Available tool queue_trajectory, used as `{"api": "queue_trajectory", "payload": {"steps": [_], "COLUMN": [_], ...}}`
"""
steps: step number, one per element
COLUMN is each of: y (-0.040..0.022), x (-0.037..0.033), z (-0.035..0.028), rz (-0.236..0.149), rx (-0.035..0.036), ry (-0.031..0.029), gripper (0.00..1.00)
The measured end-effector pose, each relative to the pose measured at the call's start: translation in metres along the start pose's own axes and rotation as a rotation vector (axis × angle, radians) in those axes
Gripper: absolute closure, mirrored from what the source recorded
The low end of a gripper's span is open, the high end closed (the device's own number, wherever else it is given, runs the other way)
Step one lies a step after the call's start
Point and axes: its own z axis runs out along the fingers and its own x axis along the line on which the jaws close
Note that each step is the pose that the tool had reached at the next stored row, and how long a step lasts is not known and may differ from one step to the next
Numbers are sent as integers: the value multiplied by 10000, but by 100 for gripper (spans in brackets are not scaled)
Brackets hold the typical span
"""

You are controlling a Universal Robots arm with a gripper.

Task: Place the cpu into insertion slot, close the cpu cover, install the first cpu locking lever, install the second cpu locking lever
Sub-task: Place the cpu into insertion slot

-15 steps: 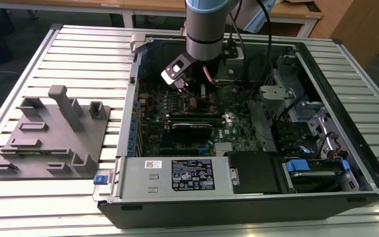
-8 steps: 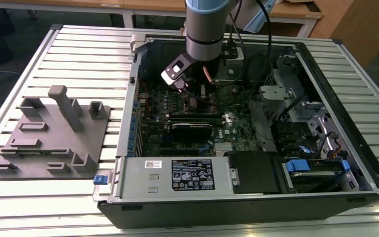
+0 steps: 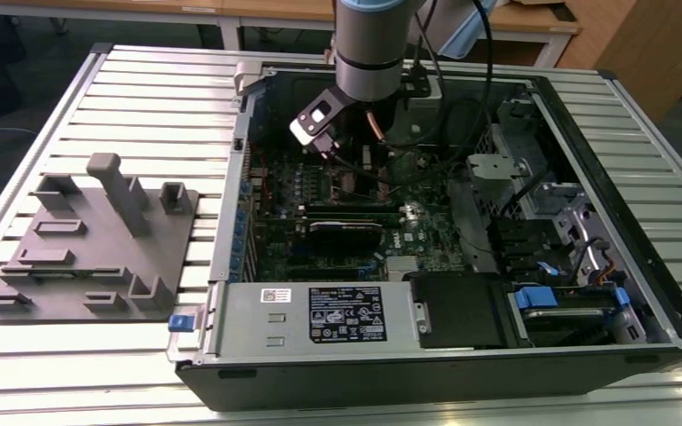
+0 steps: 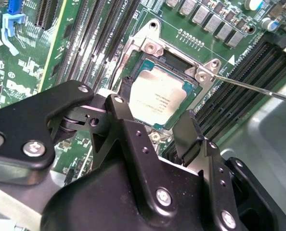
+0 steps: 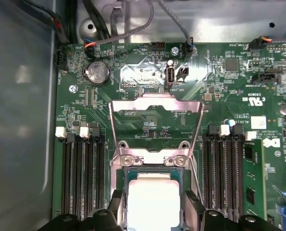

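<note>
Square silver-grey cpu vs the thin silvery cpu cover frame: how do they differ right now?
Build: the square silver-grey cpu has a solid metal top. The thin silvery cpu cover is a frame around a large window, and the green board shows through it.
Pose: the cpu lies flat in the dark insertion slot, while the cpu cover stands open, tipped back off the slot.
Shared: both are square, metallic and roughly socket-sized.

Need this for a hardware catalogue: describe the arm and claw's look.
The arm is a grey cylinder with a light-blue ring, black cables alongside and a black, silver-edged box. The claw is black jointed links with silver screws.
</note>
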Motion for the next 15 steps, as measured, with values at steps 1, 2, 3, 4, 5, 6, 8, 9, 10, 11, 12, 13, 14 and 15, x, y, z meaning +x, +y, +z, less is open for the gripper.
{"api": "queue_trajectory", "payload": {"steps": [1, 2, 3, 4, 5, 6, 8, 9, 10, 11, 12, 13, 14, 15], "y": [1, 1, 1, 1, 1, 1, 1, 1, 1, 1, 1, 1, 1, 1], "x": [0, 1, 1, 1, 1, 0, 0, 0, 0, 0, 0, 0, 0, 0], "z": [-7, -8, -8, -8, -8, -9, -9, -9, -9, -9, -9, -9, -9, -9], "rz": [0, 0, 0, 0, 0, 0, 0, 0, 0, 1, 0, 0, 0, 0], "rx": [0, -1, -1, -1, -1, 0, 0, 0, 0, 0, 0, 0, 0, 0], "ry": [0, 2, 2, 2, 2, 0, 1, 0, 0, 0, 1, 1, 1, 0], "gripper": [39, 39, 39, 39, 39, 39, 40, 40, 47, 53, 53, 59, 65, 65]}}
